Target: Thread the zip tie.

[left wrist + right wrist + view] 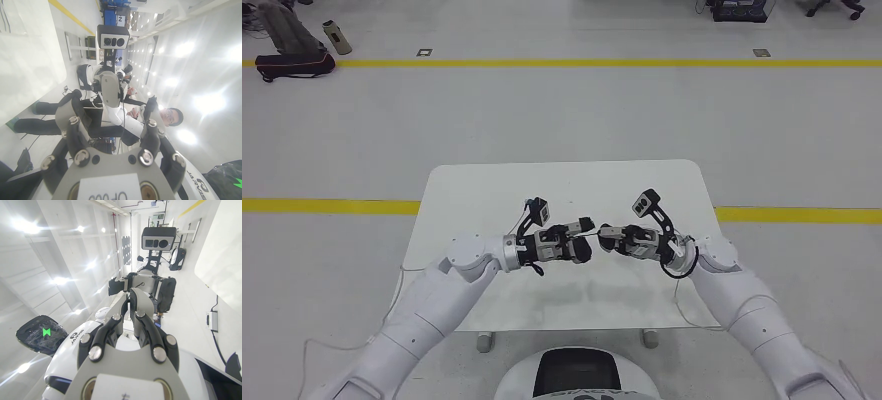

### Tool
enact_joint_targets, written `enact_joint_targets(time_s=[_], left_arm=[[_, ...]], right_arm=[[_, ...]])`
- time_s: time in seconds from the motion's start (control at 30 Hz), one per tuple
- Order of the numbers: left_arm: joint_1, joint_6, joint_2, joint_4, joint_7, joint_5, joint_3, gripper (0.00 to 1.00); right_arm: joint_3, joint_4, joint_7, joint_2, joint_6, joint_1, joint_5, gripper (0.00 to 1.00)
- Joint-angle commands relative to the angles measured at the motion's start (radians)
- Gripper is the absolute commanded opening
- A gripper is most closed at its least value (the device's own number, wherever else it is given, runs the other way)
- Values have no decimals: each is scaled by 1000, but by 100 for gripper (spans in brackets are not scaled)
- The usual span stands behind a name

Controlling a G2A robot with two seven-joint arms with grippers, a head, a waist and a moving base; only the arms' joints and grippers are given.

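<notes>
Both grippers hang above the middle of the white table [562,190], tips facing each other and almost touching. My right gripper [604,238] is shut on a thin black zip tie [94,108], whose strap trails out sideways from its closed fingers. In the left wrist view the right gripper [110,89] sits end-on between the wide-spread black pads of my left gripper [113,98], which is open. From the right wrist, my own fingers [132,292] are pressed together, and the left gripper [140,289] stands beyond them with its two pads far apart.
The tabletop under the arms is bare. Its rounded edges lie well out to either side of the grippers. Around the table there is grey floor with a yellow line [802,214].
</notes>
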Motion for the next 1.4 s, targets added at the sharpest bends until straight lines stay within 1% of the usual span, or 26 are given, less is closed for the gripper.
enact_joint_targets(time_s=[0.0,0.23,0.37,0.6,0.73,0.8,0.97,1.2,1.37], left_arm=[[-2,1,0,1,-1,-1,2,68],[-6,2,0,6,-4,-3,7,60],[-6,4,1,9,-6,-2,10,49],[-7,6,3,13,-8,-2,9,43],[-7,7,5,16,-11,-1,7,36],[-7,7,6,19,-12,0,5,35],[-5,9,8,18,-13,2,5,29],[-4,10,9,18,-13,5,10,28],[-6,12,10,19,-12,6,13,24]], right_arm=[[2,0,0,0,2,-1,-4,0],[6,-3,-1,-1,10,-4,-23,0],[8,-5,-4,-1,15,-4,-39,0],[16,-4,-8,-1,22,-5,-57,0],[20,-2,-12,0,25,-5,-71,0],[21,0,-13,0,28,-6,-78,0],[20,4,-21,0,34,-8,-106,0],[23,-1,-36,1,35,-12,-131,0],[21,-4,-37,0,39,-14,-140,0]])
